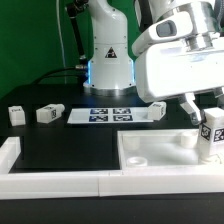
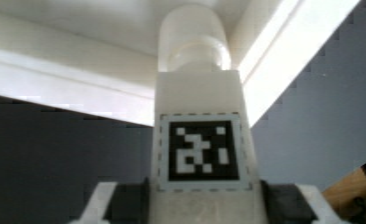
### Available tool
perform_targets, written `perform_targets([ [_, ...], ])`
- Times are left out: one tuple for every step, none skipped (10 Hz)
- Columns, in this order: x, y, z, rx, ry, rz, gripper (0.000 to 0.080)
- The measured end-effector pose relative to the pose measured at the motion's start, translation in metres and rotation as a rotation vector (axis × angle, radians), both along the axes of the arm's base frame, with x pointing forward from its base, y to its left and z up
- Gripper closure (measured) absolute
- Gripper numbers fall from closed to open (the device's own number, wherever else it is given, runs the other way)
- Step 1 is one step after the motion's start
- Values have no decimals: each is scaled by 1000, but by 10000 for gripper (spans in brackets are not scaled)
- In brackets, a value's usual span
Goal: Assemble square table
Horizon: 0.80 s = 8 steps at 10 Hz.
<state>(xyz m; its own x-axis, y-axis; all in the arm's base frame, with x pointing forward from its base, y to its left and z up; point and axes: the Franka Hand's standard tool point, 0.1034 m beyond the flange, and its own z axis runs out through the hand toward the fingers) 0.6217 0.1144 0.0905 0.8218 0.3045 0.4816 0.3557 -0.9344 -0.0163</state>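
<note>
The white square table top (image 1: 150, 152) lies tray-like with its raised rim up, at the front on the exterior view's right. My gripper (image 1: 208, 118) is shut on a white tagged leg (image 1: 212, 138) and holds it upright over the top's corner at the exterior view's right. In the wrist view the leg (image 2: 201, 110) runs straight out between my fingers (image 2: 119, 200), its tag facing the camera, with the rim of the top (image 2: 91, 85) behind it. Three more legs lie on the table: two at the exterior view's left (image 1: 15, 114) (image 1: 48, 114) and one behind the top (image 1: 158, 110).
The marker board (image 1: 105, 116) lies flat in front of the robot base (image 1: 108, 60). Long white border bars run along the front edge (image 1: 60, 182) and the exterior view's left side (image 1: 8, 152).
</note>
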Motion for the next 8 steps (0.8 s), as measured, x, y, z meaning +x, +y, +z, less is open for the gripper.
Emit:
perform_targets([
  [-1,1,-1,0,2,1,509],
  [-1,0,-1,0,2,1,509],
  [-1,0,-1,0,2,1,509],
  [-1,0,-1,0,2,1,339],
  [-1,0,-1,0,2,1,212],
  [-1,0,-1,0,2,1,212],
  [-1,0,-1,0,2,1,163],
  [-1,0,-1,0,2,1,152],
])
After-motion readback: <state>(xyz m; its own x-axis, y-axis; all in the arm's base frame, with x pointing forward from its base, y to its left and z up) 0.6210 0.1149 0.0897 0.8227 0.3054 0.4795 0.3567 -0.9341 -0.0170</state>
